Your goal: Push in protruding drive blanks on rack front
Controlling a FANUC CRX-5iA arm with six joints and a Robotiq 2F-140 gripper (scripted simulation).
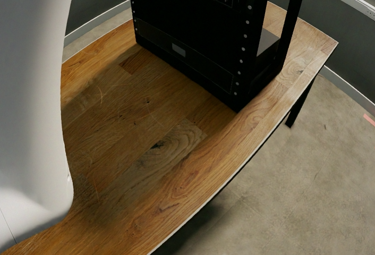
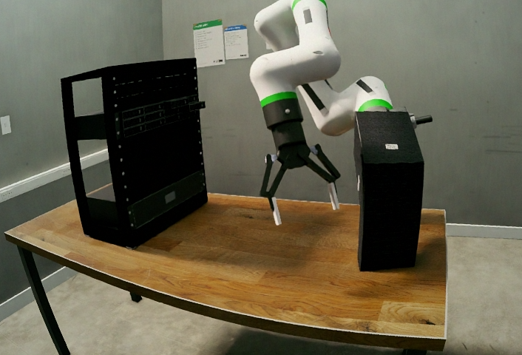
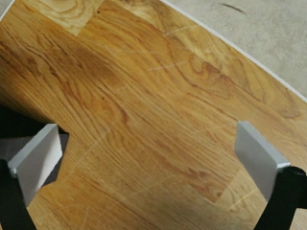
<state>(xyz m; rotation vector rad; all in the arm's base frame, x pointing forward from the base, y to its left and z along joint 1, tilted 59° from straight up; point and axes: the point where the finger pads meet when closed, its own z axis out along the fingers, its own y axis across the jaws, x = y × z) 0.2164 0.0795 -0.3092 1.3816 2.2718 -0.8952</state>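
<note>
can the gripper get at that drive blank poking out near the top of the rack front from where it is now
Probably yes. The gripper hangs above the table, jaws wide and holding nothing, and nothing stands between it and the rack. The protruding drive blank faces that open side, though it sits higher than the jaws.

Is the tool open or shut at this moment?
Open. In the exterior view the tool hangs above the table with its fingers spread wide and nothing between them.
</note>
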